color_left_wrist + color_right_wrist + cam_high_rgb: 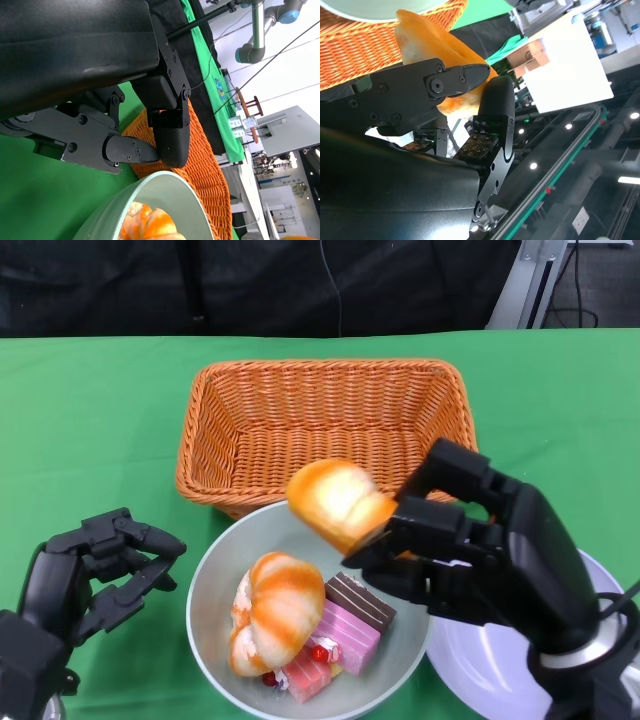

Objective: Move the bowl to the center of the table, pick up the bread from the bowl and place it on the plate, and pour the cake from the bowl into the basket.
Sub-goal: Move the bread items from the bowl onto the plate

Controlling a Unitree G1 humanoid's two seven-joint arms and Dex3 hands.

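Note:
My right hand holds a golden bread roll in the air above the far rim of the pale green bowl. The right wrist view shows the same roll pinched between my black fingers. Inside the bowl lie a second, orange-striped bread and pink and chocolate cake pieces. The pale purple plate lies at the lower right, partly under my right arm. My left hand hovers left of the bowl with fingers closed, holding nothing. The left wrist view shows the bowl rim near its fingers.
An empty orange wicker basket stands just behind the bowl on the green tablecloth. The table's far edge meets a dark backdrop. Bare green cloth spreads to the left and far right.

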